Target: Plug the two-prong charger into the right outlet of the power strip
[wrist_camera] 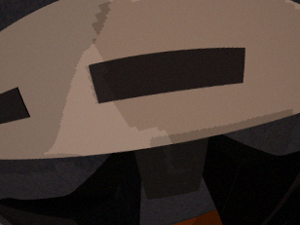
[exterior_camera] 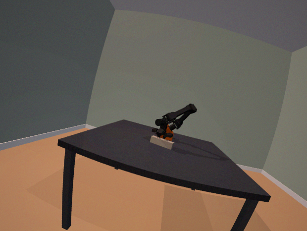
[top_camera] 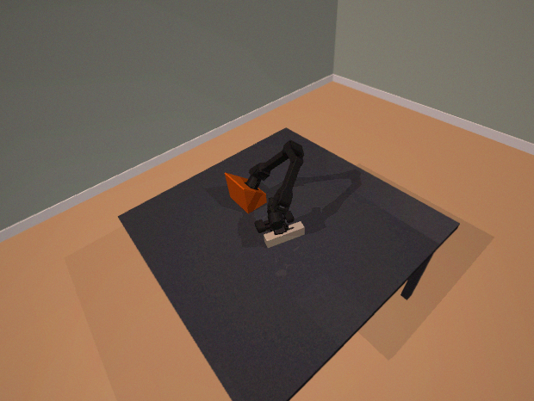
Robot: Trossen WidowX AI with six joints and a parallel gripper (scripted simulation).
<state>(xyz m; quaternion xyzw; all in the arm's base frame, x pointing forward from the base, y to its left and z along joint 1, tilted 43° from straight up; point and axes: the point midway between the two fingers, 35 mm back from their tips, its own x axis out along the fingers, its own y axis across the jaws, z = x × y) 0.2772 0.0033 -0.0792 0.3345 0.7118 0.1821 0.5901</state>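
Note:
The beige power strip (top_camera: 289,236) (exterior_camera: 160,143) (wrist_camera: 162,20) lies on the black table (top_camera: 344,267) (exterior_camera: 124,151). In the wrist view it fills the upper half, with one long dark slot (wrist_camera: 168,75) in the middle and part of another slot (wrist_camera: 9,106) at the left edge. My gripper (top_camera: 275,227) (exterior_camera: 161,135) points down right over the strip's left part and is shut on the charger. The charger (wrist_camera: 170,178) shows as a dark grey piece with orange below it at the bottom of the wrist view, reaching up to the strip's near edge. Its prongs are hidden.
An orange wedge-shaped block (top_camera: 244,194) stands at the arm's base behind the strip, and shows partly behind the gripper in the exterior view (exterior_camera: 168,129). The table's edges are far from the strip on all sides.

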